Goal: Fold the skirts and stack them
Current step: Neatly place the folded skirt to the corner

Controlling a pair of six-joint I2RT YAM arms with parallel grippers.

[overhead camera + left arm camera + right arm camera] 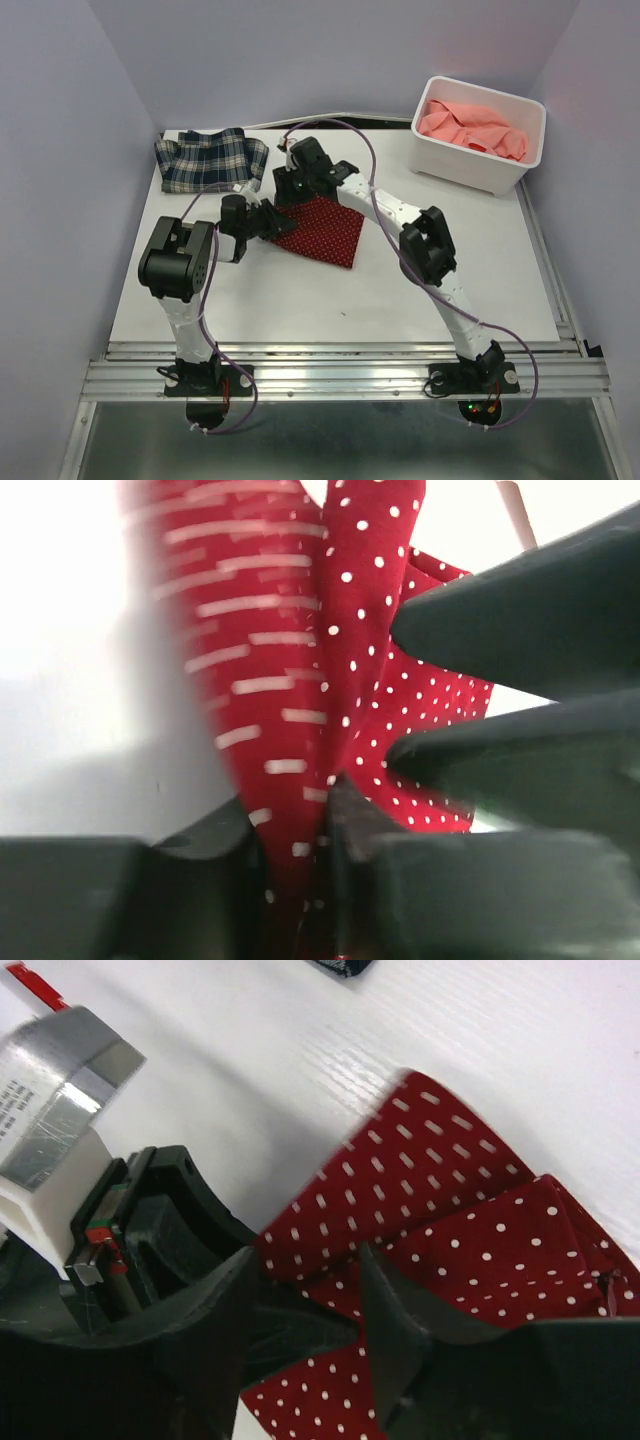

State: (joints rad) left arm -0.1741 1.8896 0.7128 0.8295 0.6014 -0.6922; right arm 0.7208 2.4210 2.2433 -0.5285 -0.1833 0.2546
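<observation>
Right now my left end effector point(268, 218) sits at the near-left edge of the red skirt point(325, 228). In the left wrist view its jaws stand narrow with a fold of the dotted cloth pinched upright between them, so I read it as holding the red skirt. My right end effector point(291, 193) is at the far-left corner of the same skirt, just beside the left one. In the right wrist view its jaws are parted, with red cloth showing in the gap and under the fingers point(395, 1310) but not squeezed by them. The red skirt lies mostly flat on the bench point(300, 300), spread out to the right of my two end effectors, while its left edge is gathered and lifted into folds where I meet it. Part of that cloth is blurred in both wrist views. The plaid skirt point(208, 160) lies rumpled on the bench beyond the red skirt and to its left, near its far-left corner; the two do not touch. The pink skirt point(470, 125) is bunched inside the bin point(465, 172), which stands well to the right of the red skirt and farther back. Both my wrists crowd close together above the red skirt's left edge.
</observation>
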